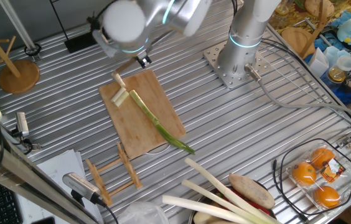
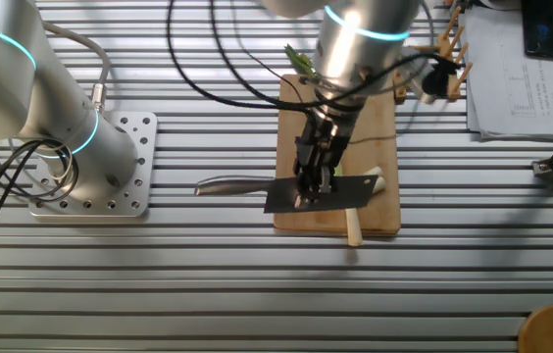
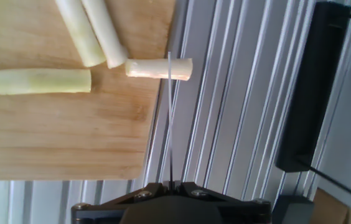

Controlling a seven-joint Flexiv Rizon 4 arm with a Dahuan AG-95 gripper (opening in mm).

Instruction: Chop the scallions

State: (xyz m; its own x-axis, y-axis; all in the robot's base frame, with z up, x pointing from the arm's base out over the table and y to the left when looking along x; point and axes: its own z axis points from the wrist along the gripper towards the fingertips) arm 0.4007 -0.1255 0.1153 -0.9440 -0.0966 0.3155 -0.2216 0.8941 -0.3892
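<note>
above the rectangular bamboo cutting board (image 2: 379,137), the two-finger gripper (image 2: 314,186) clamps a black-bladed cleaver (image 2: 318,195); the long pale-to-green scallion stalk (image 1: 157,126) lies diagonally across it, best chopped with straight, evenly spaced strokes.

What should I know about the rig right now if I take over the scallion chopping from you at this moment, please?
Gripper: shut on the cleaver, blade edge down over the near end of the cutting board.
Scallion: the long stalk lies diagonally on the board, its green tip past the board edge.
Done: a few short pale cut pieces lie by the stalk's white end; one piece sits half off the board edge, right under the blade in the hand view.
Left: most of the stalk is uncut. Thicker pale stalks lie off the board, untouched.
</note>
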